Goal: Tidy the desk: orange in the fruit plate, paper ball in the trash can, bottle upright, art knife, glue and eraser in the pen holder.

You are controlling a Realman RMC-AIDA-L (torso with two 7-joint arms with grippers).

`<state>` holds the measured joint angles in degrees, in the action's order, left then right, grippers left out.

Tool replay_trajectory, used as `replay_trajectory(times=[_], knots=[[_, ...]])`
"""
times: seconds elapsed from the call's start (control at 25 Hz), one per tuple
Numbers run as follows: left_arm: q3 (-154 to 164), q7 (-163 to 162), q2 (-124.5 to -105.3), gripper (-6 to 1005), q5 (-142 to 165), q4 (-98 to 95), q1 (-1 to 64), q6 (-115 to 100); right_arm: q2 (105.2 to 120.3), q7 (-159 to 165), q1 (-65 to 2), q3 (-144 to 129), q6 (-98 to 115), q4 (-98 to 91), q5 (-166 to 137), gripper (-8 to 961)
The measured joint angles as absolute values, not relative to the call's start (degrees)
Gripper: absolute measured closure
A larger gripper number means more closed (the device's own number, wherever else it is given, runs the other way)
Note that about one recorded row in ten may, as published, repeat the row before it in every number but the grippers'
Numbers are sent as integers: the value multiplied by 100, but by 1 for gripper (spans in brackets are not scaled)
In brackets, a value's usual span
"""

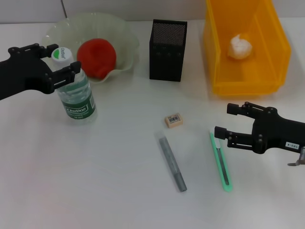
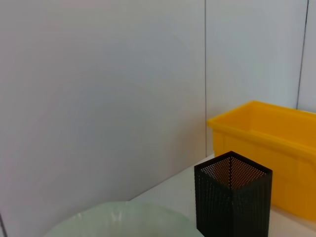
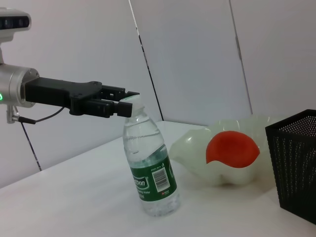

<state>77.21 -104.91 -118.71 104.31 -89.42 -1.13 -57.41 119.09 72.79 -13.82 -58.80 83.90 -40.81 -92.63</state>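
The clear bottle (image 1: 76, 95) with a green label stands upright at the left. My left gripper (image 1: 62, 59) is shut on its white cap (image 1: 61, 54); the right wrist view shows the same gripper (image 3: 123, 105) and bottle (image 3: 150, 170). The orange (image 1: 96, 57) lies in the pale green fruit plate (image 1: 121, 33). The paper ball (image 1: 239, 46) lies in the yellow bin (image 1: 248, 86). The eraser (image 1: 173, 120), grey glue stick (image 1: 172, 163) and green art knife (image 1: 220, 162) lie on the table. My right gripper (image 1: 228, 121) is open and empty, just above the knife's far end.
The black mesh pen holder (image 1: 167, 50) stands between the plate and the bin, and shows in the left wrist view (image 2: 233, 197) with the bin (image 2: 266, 138) behind it. It also shows in the right wrist view (image 3: 296, 163), beside the orange (image 3: 232, 148).
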Motion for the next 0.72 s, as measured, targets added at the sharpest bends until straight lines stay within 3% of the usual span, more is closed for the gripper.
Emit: replay_trajectory(times=[0.16,0.36,0.56,0.72], knots=[[7666,-10485,-11873,444,10430,-9084,-158,-5741,11909,7364,-1377,-5880,8392,-4103,-9264,125],[7514,-10208,-11867,237,9760,-9442,-491,-5852,11874,7690,-1363,-5727,8405,-4240,-9264,125],[7497,-8868,-11859,135,8212,-9191,-863,-6893,11767,8177,-1339,-5495,8577,-4513,-9264,125],[7478,-7812,-11855,135,7644,-8226,-805,-7914,11720,8614,-1333,-5262,8883,-4907,-9264,124]])
